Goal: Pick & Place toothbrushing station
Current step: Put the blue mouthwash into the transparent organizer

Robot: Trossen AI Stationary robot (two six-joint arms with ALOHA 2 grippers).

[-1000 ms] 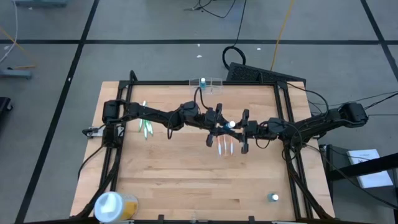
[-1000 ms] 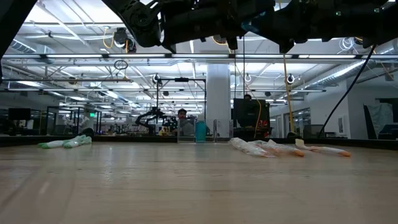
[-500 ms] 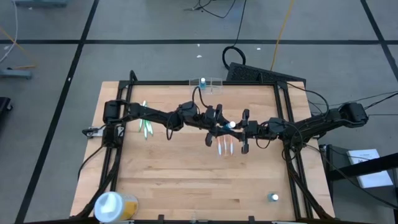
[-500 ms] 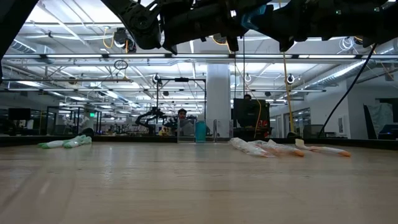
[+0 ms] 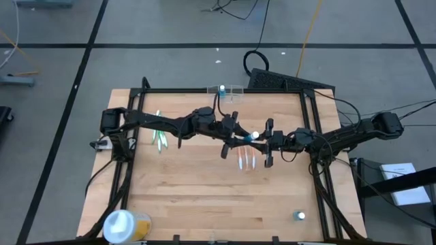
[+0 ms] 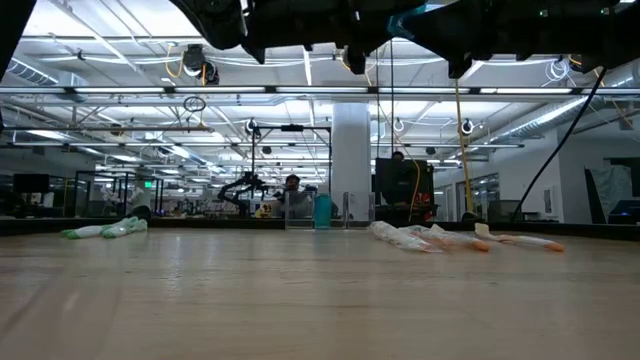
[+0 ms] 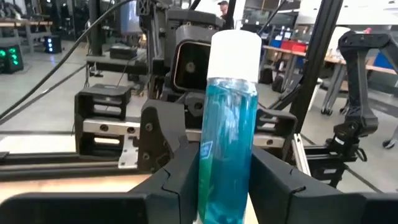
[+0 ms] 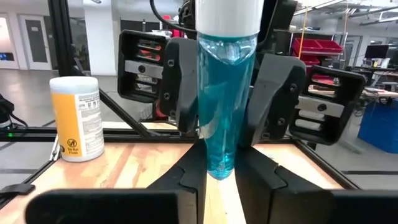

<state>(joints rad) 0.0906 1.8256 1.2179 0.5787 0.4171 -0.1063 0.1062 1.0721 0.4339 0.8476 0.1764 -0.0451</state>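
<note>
Toothpaste tube [image 7: 227, 124], clear blue gel with a white cap, sits clamped from both ends over the middle of the wooden table [image 5: 191, 197]: the left gripper [image 5: 232, 135] pinches it near one end, and the right gripper [image 5: 266, 143] squeezes the lower end. Only the wrist views show that double grip; from above it's just a pale dot between dark fingers. The toothbrushing station [image 5: 229, 90], a low clear plastic holder, stands at the table's far edge, well apart from both arms. Wrapped toothbrushes [image 5: 246, 160] lie under the grippers, green ones [image 5: 159, 139] off to the left. A white-and-yellow tub [image 5: 122, 224] hugs the near left corner, with bare wood between.
</note>
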